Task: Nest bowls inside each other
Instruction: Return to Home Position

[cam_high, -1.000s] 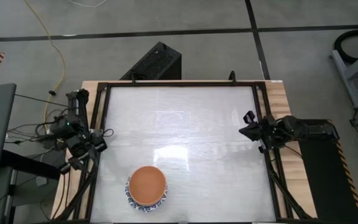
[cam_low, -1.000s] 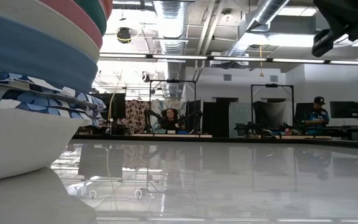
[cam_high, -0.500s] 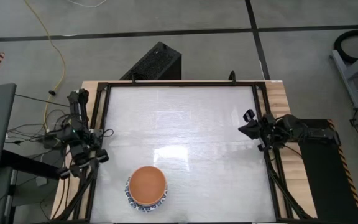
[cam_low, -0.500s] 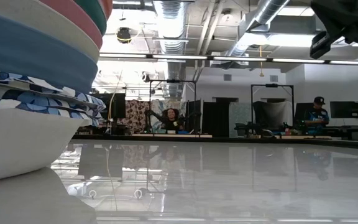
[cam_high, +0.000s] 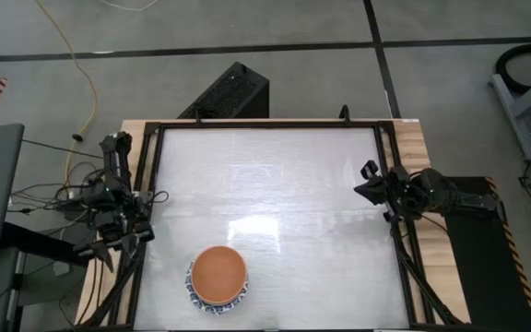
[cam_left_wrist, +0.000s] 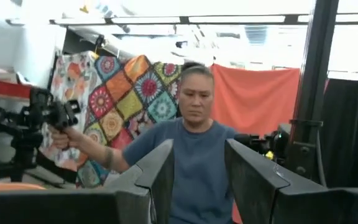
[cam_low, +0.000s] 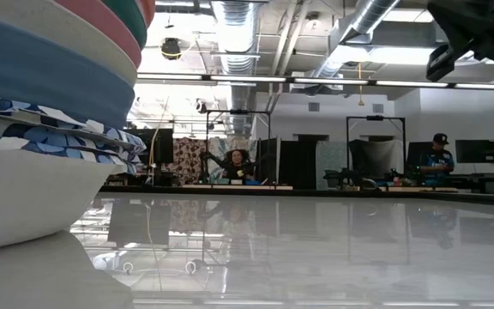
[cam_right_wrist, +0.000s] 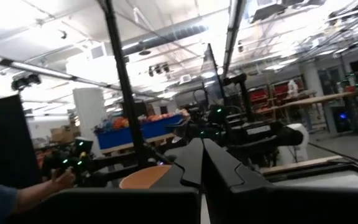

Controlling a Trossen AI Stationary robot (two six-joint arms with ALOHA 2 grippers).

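Observation:
The bowls stand nested in one stack (cam_high: 218, 277) near the table's front edge, left of the middle, with an orange bowl on top and a blue-patterned rim under it. In the low view the stack (cam_low: 41, 120) fills the left side; its white bottom bowl rests on the table, with patterned, blue, cream, pink and teal rims above. My left gripper (cam_high: 111, 247) is over the table's left rail, open and empty (cam_left_wrist: 199, 168). My right gripper (cam_high: 369, 182) hangs at the table's right edge, shut on nothing (cam_right_wrist: 202, 155). Both are well clear of the stack.
A black frame (cam_high: 265, 124) runs round the white table top. A person holding a hand-held controller (cam_left_wrist: 194, 149) shows beyond the table in the left wrist view. People and workbenches (cam_low: 238, 167) stand in the room behind. Cables (cam_high: 53, 198) lie beside the left arm.
My left gripper has swung away from the table top toward the near edge, sinking a little and turning until it lies over the left rail. My right arm has swung slightly about its base, its gripper staying at the right edge. The stack has not moved.

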